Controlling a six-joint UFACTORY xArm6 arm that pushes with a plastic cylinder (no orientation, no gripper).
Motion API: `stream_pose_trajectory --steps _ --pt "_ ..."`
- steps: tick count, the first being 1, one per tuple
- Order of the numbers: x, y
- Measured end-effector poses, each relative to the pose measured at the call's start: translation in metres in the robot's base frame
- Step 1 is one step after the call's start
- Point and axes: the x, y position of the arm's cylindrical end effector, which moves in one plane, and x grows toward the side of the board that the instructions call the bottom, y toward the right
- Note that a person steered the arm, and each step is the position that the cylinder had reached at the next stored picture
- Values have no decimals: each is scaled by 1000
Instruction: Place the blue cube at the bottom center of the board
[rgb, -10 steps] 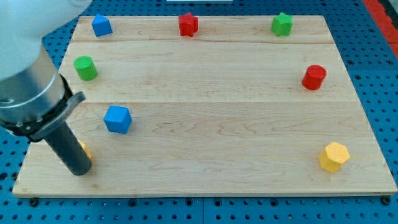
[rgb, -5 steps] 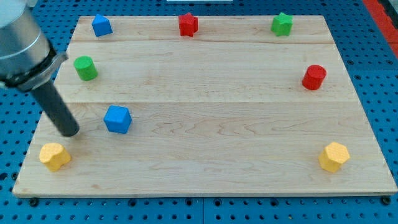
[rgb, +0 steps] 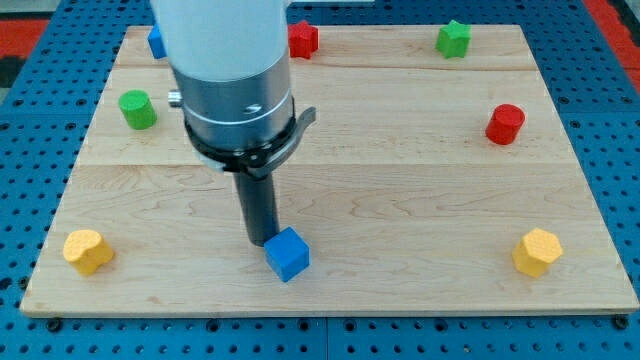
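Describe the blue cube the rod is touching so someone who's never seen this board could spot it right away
Start at the wooden board and follow its bottom edge to just left of the middle. There sits the blue cube, turned corner-on, with my tip against its upper left side. The only other blue block is at the top left corner, mostly hidden behind the arm; the yellow blocks sit near the bottom corners.

Bright, even light is falling across the wooden board (rgb: 420, 180) — no harsh glare is showing on the pale grain. Shadows are staying soft and short: a faint one is lying under the blue cube (rgb: 288, 253), another beside my tip (rgb: 259, 240). The arm's white casing (rgb: 220, 40) is looking slightly washed out. Focus is holding sharp across the board — edges are showing little distortion.
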Motion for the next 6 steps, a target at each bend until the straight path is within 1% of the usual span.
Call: stream_pose_trajectory --steps 1,2,3,4,5,6 --pt "17 -46" --pt "34 25" --pt "21 98" --pt "23 43" --pt "-41 85" --pt "-52 179"
